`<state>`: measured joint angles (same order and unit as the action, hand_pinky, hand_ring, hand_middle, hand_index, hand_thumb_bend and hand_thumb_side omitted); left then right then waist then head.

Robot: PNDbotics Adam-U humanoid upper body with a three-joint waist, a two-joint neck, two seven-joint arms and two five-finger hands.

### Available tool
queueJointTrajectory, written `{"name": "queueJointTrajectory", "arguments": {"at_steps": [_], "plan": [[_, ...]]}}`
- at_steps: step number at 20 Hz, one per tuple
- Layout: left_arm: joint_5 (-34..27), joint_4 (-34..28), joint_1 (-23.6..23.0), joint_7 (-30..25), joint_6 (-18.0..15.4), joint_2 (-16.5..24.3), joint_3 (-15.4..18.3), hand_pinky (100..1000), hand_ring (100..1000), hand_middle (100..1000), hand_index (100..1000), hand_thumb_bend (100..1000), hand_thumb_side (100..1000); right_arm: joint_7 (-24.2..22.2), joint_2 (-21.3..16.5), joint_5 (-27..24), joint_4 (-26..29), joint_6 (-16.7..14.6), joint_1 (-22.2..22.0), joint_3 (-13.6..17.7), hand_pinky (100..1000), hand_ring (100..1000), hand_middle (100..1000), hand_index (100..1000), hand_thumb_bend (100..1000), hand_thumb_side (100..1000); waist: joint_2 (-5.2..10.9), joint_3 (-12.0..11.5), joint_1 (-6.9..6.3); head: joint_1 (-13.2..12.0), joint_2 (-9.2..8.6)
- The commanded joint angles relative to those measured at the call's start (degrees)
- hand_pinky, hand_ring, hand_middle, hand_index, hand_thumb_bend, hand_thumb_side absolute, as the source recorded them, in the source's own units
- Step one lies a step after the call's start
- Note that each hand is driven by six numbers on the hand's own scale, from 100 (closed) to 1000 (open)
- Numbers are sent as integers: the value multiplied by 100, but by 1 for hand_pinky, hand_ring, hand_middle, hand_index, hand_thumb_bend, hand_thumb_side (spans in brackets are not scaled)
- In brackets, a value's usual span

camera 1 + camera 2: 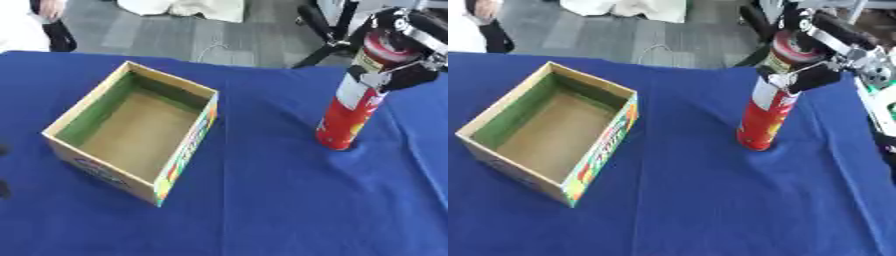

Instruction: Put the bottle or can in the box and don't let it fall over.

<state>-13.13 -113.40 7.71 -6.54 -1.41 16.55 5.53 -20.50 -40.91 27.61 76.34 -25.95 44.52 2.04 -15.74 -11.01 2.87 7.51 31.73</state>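
Blue cloth [262, 210] fills the near part of the table, bare right up to the lower edge. Further back on it, well to the right, stands the red can [350, 120], a tall tube whose base seems to touch the cloth and whose top leans a little to the right and away. Its long axis runs close to vertical, lid end up. The right hand [820, 75] comes in from the upper right corner and has its fingers curled round the upper part of the can, just below the lid, pinching it from the side. That high hold is probably why the can tilts: the base is free to swing under the fingers, and I judge it would need to be kept plumb before being carried.

Well apart from the can, to the left, sits the cardboard box [188, 150], open at the top and apparently empty, with a green inner wall and a coloured print on its outside. It lies askew to the table edge, mouth upward, ready to take the can from above. A dark shape at the left border may be the left hand; I cannot tell.
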Motion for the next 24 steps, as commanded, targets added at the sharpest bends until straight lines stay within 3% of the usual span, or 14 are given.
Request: {"name": "queueJointTrajectory", "arguments": {"at_steps": [1,4,5,7,14,17,20,24], "plan": [[6,-119,54,-41,5,31,23,368,771,702,748,183,845,102,93,177,-229,-72,-172,-220,354,384,501,614,100,100,24,-25,-33,6,14],[19,-119,54,-51,7,28,22,368,771,702,748,183,845,170,90,197,-261,-104,-176,-233,354,384,501,614,100,100,24,-28,-32,7,15],[20,-119,55,-51,5,28,23,367,769,691,743,183,842,186,92,199,-267,-109,-175,-233,327,326,435,542,100,100,24,-30,-32,6,15],[21,-119,56,-43,0,29,29,367,768,690,742,183,843,264,98,187,-270,-123,-171,-225,313,289,402,527,100,100,24,-38,-31,8,11],[23,-119,45,-60,17,27,22,365,766,675,732,184,843,533,82,200,-319,-171,-52,-257,185,100,193,314,100,100,39,-41,-21,12,18],[23,-119,39,-63,22,27,24,365,765,671,727,185,843,428,39,218,-296,-197,29,-258,100,100,100,213,100,100,50,-36,-17,8,27],[26,-119,33,-69,34,25,25,365,764,666,722,184,842,301,-13,229,-181,-225,87,-242,100,100,100,152,100,100,60,-25,-13,2,36],[28,-119,27,-73,41,29,27,365,764,663,714,183,841,162,-70,258,-1,-234,123,-220,100,100,100,145,100,100,71,-13,-7,-2,52]]}}
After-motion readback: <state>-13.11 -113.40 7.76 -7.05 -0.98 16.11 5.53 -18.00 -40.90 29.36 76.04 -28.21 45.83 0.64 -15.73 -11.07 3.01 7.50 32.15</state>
